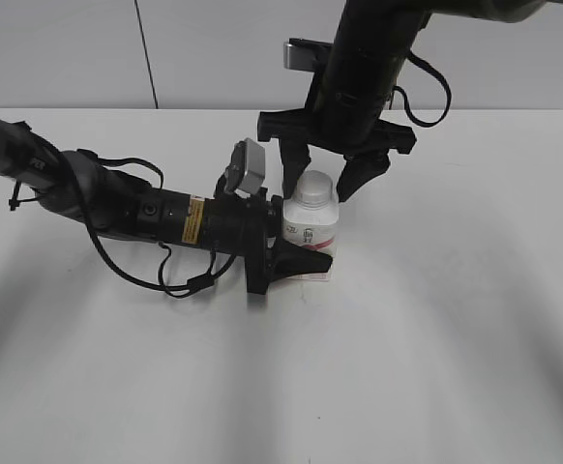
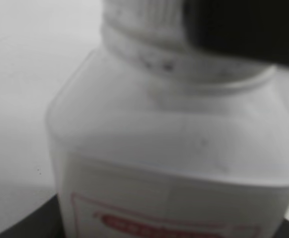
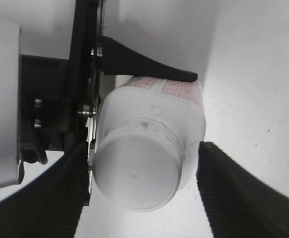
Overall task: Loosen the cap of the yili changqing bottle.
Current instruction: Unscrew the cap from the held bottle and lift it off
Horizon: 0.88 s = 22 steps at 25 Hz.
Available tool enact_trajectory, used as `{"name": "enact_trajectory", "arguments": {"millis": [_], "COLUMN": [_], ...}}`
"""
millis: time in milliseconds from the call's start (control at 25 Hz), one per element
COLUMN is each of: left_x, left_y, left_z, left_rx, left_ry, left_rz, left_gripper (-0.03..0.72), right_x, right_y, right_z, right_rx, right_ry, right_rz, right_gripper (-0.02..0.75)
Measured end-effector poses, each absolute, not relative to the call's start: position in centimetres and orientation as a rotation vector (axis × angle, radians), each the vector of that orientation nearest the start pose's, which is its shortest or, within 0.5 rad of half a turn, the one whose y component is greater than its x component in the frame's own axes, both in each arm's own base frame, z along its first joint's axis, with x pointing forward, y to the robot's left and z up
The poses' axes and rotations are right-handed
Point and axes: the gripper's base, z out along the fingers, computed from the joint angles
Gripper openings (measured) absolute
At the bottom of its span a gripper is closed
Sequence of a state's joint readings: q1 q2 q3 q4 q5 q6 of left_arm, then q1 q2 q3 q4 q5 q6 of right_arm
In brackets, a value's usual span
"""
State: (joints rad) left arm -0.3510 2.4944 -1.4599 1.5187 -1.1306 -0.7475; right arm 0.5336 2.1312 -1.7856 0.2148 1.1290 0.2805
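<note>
- Two grippers work on the yili changqing bottle (image 1: 308, 230), which stands upright near the middle of the table (image 1: 456, 338).
- Left gripper (image 1: 301, 253) reaches in from the left and clamps the bottle's body, steadying it.
- Right gripper (image 3: 139, 196) hangs above with jaws wide, straddling the cap (image 3: 137, 171) without touching.
- Judged step: lining up on the cap. Next it must close on the ribbed side, then twist.

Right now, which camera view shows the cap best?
The right wrist view: the cap is seen whole from above, between the open right pincer fingers. The exterior view shows it small; the left wrist view shows the cap only as a blurred, partly hidden ribbed edge.
</note>
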Motion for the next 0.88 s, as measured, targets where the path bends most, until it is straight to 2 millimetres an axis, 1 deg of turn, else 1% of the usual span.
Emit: {"name": "enact_trajectory", "arguments": {"millis": [80,200,280,480,600,680,880], "left_x": [38.4,38.4,38.4,38.4,38.4,38.4,38.4], "left_y": [-22.81,-22.81,-22.81,-22.81,-22.81,-22.81,-22.81], "left_z": [4.27,4.27,4.26,4.26,4.26,4.26,4.26], "left_rx": [1.432,1.432,1.432,1.432,1.432,1.432,1.432], "left_ry": [1.492,1.492,1.493,1.492,1.492,1.492,1.492], "left_rz": [-1.117,-1.117,-1.116,-1.115,-1.115,-1.115,-1.115], "left_gripper": [0.403,0.403,0.402,0.401,0.4,0.4,0.398], "right_x": [37.67,37.66,37.66,37.61,37.61,37.66,37.73], "right_y": [24.29,24.31,24.31,24.29,24.29,24.32,24.35], "right_z": [21.09,21.09,21.1,21.12,21.15,21.15,21.17], "right_rx": [-0.269,-0.268,-0.268,-0.27,-0.307,-0.408,-0.818], "right_ry": [3.017,3.018,3.018,3.025,3.019,2.993,2.866], "right_rz": [0.392,0.397,0.397,0.393,0.392,0.388,0.361], "right_gripper": [0.509,0.433,0.404,0.404,0.404,0.404,0.403]}}
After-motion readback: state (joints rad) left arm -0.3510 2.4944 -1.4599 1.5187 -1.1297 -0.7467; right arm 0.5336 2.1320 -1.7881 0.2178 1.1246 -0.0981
